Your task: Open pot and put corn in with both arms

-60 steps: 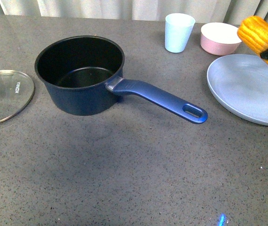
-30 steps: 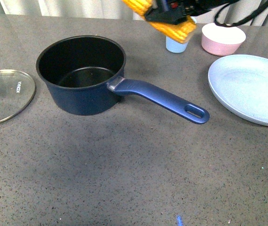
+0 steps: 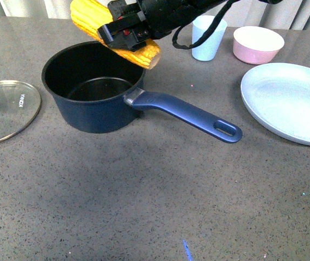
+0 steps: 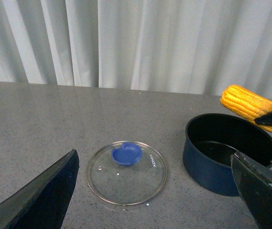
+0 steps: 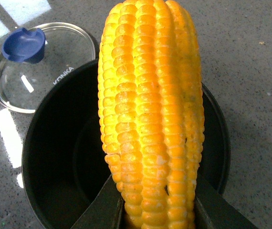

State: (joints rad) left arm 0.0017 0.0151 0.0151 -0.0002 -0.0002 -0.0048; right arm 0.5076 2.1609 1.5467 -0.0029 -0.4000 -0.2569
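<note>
We logged corn (image 3: 87,16) above pot (image 3: 92,117), over rear rim; lid (image 3: 8,114) sat left of pot; cup (image 3: 206,38), bowl (image 3: 257,44) behind; plate (image 3: 288,100) right.

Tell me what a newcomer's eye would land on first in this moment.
The bright yellow corn cob, clamped in the right gripper, hangs tilted over the open navy saucepan. Left of the saucepan, a glass lid with a blue knob lies flat on the grey table, and an empty pale-blue plate sits at the right.
</note>
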